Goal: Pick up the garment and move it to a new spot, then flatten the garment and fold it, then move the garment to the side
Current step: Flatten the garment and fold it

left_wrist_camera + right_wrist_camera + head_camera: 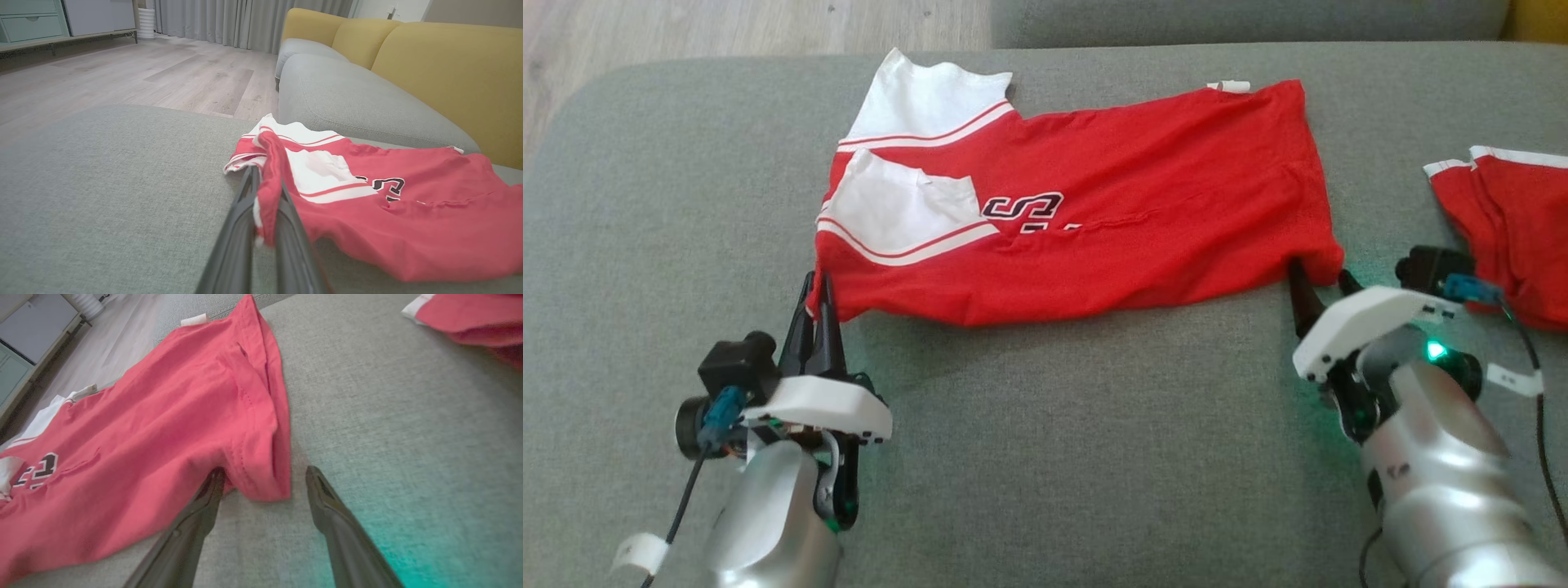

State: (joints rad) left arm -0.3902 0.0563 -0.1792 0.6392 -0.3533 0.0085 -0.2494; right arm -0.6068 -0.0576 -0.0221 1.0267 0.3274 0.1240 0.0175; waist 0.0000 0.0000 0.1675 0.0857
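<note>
The garment (1094,220) is a red jersey with white shoulder panels and dark lettering, folded lengthwise on the grey cushion (1045,457). My left gripper (818,286) is shut on its near left corner, and red cloth (267,204) is pinched between the two dark fingers. At the near right corner (261,482) my right gripper (1319,282) stands open, its fingers on either side of the hem, with nothing clamped. The jersey's far edge lies flat, a small white tag (1229,86) at its far right.
A second red and white garment (1511,220) lies at the cushion's right edge, close to my right wrist. A yellow sofa back (449,65) and another grey seat (347,98) stand beyond. Wooden floor (143,77) lies past the cushion's far left edge.
</note>
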